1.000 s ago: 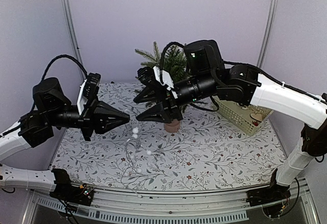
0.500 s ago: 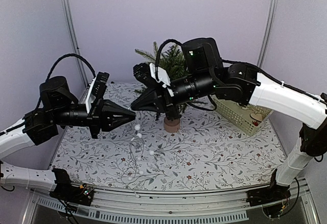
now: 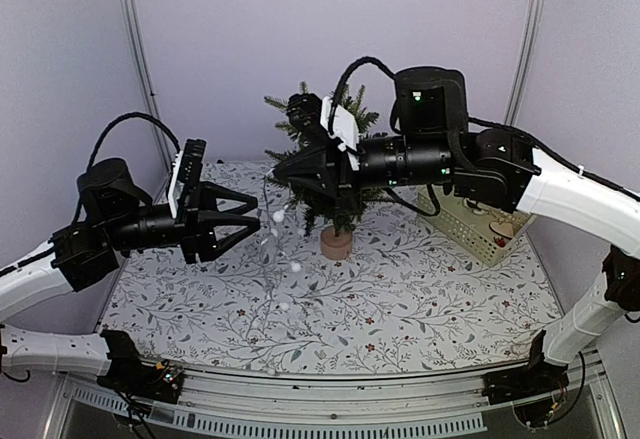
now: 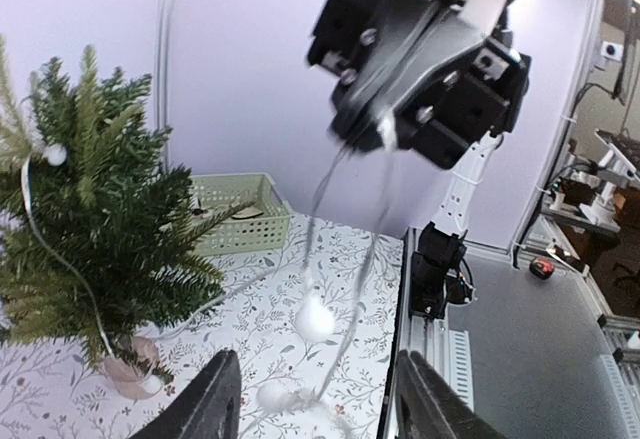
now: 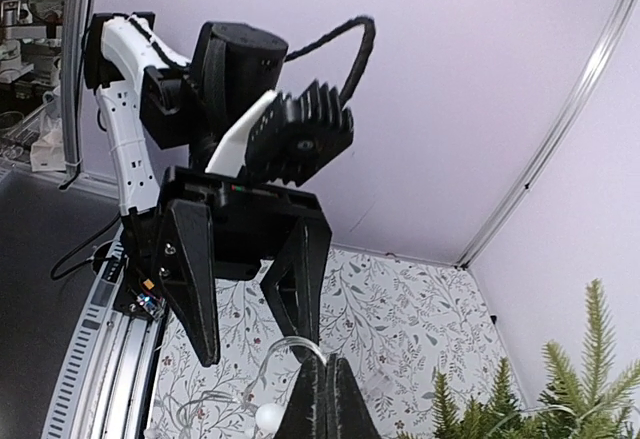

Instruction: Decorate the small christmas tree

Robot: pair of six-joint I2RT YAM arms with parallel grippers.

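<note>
Christmas tree (image 3: 333,211) stands on the floral surface (image 3: 420,279), just behind the right tool (image 3: 280,173), which pinches a white-bulb light string (image 3: 278,216). Left tool (image 3: 252,213) is open, empty, beside the dangling string.

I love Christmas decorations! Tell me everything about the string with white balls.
The string is thin and pale, with small round white balls spaced along it. The right gripper pinches it between shut fingers, so it hangs in loose loops toward the flowery table. Part of it is draped on the small christmas tree, with one ball near the top and one by the base.
</note>
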